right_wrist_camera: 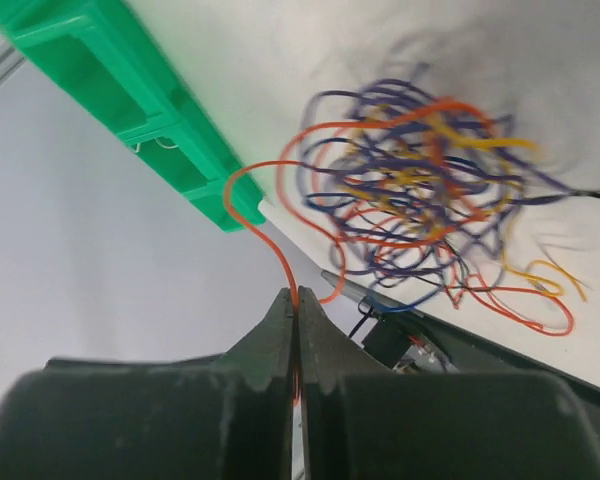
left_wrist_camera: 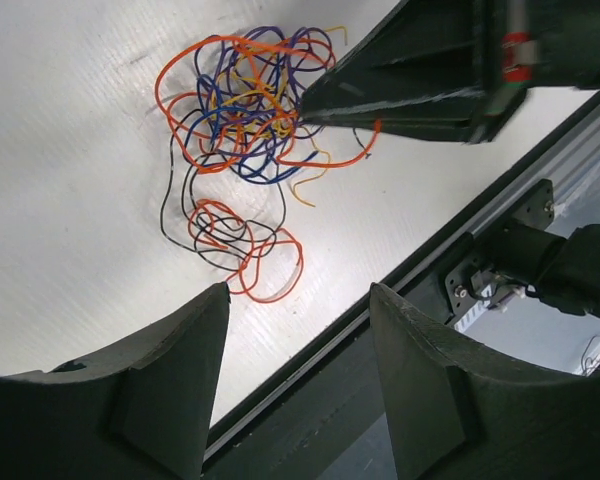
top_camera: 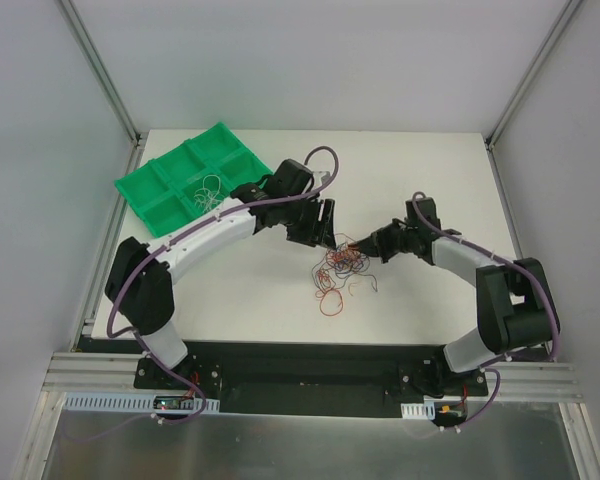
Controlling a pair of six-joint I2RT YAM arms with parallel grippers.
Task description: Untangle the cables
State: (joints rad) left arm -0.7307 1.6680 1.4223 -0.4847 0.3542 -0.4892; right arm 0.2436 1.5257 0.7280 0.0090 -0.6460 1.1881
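The cables (top_camera: 342, 266) lie as a loose tangle of orange, purple, yellow, red and black wires at the table's middle. A smaller red and black loop clump (left_wrist_camera: 242, 243) trails from the tangle toward the table's near edge. My right gripper (right_wrist_camera: 297, 297) is shut on one orange cable (right_wrist_camera: 286, 271), which runs from its fingertips into the tangle (right_wrist_camera: 420, 185). In the left wrist view, the right gripper's tip (left_wrist_camera: 310, 105) touches the clump's edge. My left gripper (left_wrist_camera: 298, 290) hovers open beside the tangle with nothing between its fingers.
A green compartment tray (top_camera: 170, 208) sits at the table's back left, with a few thin wires (top_camera: 209, 191) in one compartment. The table's near edge and a metal rail (left_wrist_camera: 400, 270) run close to the smaller clump.
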